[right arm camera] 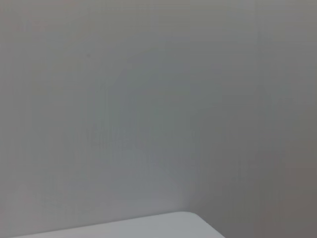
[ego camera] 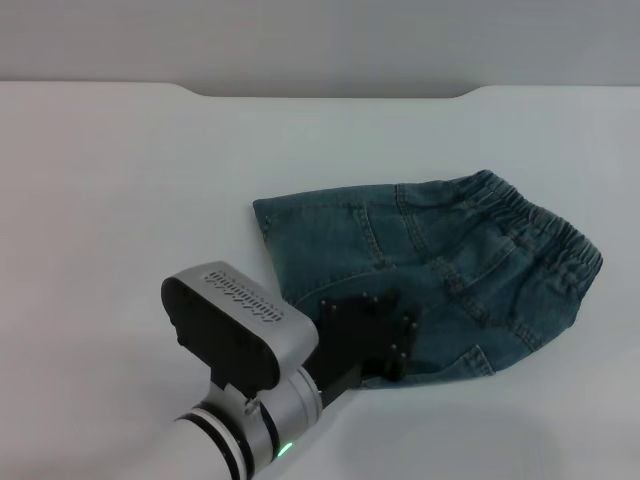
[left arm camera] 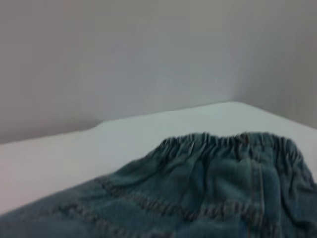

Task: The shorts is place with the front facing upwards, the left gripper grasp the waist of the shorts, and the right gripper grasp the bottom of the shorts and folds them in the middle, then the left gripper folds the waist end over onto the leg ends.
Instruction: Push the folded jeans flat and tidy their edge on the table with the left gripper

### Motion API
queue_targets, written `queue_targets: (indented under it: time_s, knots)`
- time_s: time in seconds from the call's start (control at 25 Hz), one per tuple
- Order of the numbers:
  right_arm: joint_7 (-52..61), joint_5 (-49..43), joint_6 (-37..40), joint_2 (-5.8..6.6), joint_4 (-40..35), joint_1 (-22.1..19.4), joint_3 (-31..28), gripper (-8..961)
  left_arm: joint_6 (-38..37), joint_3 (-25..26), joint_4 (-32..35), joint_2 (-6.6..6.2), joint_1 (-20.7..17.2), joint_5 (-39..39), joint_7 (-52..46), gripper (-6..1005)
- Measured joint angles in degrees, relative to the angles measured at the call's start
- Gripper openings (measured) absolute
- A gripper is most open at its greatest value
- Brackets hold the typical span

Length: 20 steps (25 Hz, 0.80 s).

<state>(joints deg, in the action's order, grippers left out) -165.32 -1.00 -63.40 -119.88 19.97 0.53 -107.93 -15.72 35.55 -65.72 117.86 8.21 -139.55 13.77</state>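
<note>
The blue denim shorts [ego camera: 440, 270] lie on the white table [ego camera: 120, 200], right of centre, folded lengthwise. Their elastic waist [ego camera: 545, 235] points right and the leg ends [ego camera: 275, 230] point left. My left gripper [ego camera: 392, 348] reaches in from the near side and sits low over the near edge of the shorts, roughly midway along them. In the left wrist view the denim [left arm camera: 198, 193] fills the foreground, with the gathered waist [left arm camera: 233, 141] beyond. The right gripper shows in no view.
The table's far edge [ego camera: 330, 92] has a shallow notch against a grey wall. The right wrist view holds only the wall and a table corner [right arm camera: 168, 223].
</note>
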Motion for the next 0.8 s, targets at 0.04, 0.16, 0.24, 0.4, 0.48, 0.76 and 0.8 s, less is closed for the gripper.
queue_targets:
  time_s: [0.04,0.16,0.24,0.4,0.48,0.76,0.8]
  knots:
    - [0.00,0.00,-0.07,0.00,0.06,0.00,0.00,1,0.00,0.00,0.00,0.00,0.00,0.00,0.00,362]
    - [0.00,-0.18,-0.24,0.00,0.14,0.04,-0.01,1,-0.02,-0.07,1.16,0.04,0.53,0.07,-1.40,261]
    - [0.00,-0.49,-0.27,0.00,0.14,0.12,-0.01,1,-0.20,-0.15,3.34,0.08,1.73,0.07,-3.97,193]
    - [0.00,-0.58,-0.32,0.00,0.16,0.26,0.06,1,-3.04,0.26,7.69,0.30,4.90,0.15,-5.97,5]
    - [0.00,-0.58,-0.35,0.00,0.16,0.25,0.08,1,-3.91,0.33,9.83,0.26,7.10,0.16,-7.73,3]
    - [0.05,-0.59,-0.64,0.00,0.16,-0.34,0.87,1,-5.42,0.31,13.32,0.28,10.30,0.10,-10.80,-1]
    - [0.08,-0.59,-0.72,0.00,0.15,-0.39,0.89,1,-5.92,0.27,13.70,0.31,10.61,0.09,-11.10,-2]
